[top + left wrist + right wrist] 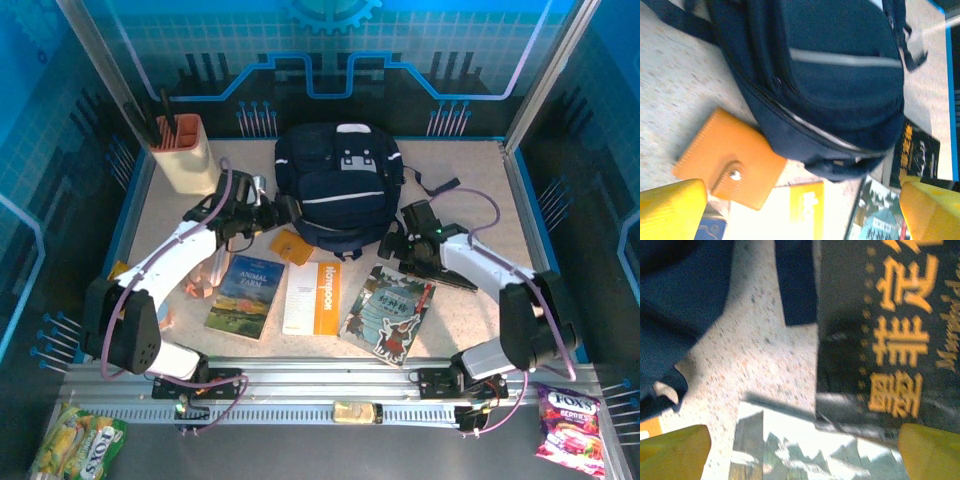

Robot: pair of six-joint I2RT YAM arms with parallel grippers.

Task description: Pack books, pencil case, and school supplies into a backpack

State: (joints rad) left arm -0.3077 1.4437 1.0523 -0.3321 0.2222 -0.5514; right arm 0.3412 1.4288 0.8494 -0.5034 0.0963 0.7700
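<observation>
The navy backpack [340, 180] lies at the back middle of the table, its pale stripe facing me [840, 60]. In front of it lie Animal Farm [245, 295], the white-and-orange notebook [313, 297] and the cartoon-cover book [388, 312]. A black cover with yellow text [890, 330] overlaps the cartoon book's top edge [805, 445]. An orange snap case [727, 157] rests against the backpack's lower left. My left gripper [283, 209] hovers open above the case and notebook [802, 200]. My right gripper [402, 240] hangs open over the black cover's corner [802, 450].
A beige holder [183, 155] with dark pens stands at the back left. A pinkish item [205, 275] lies beside my left arm. Black backpack straps [440, 187] trail right. Blue walls ring the table. Candy bags [570, 425] lie beyond the near rail.
</observation>
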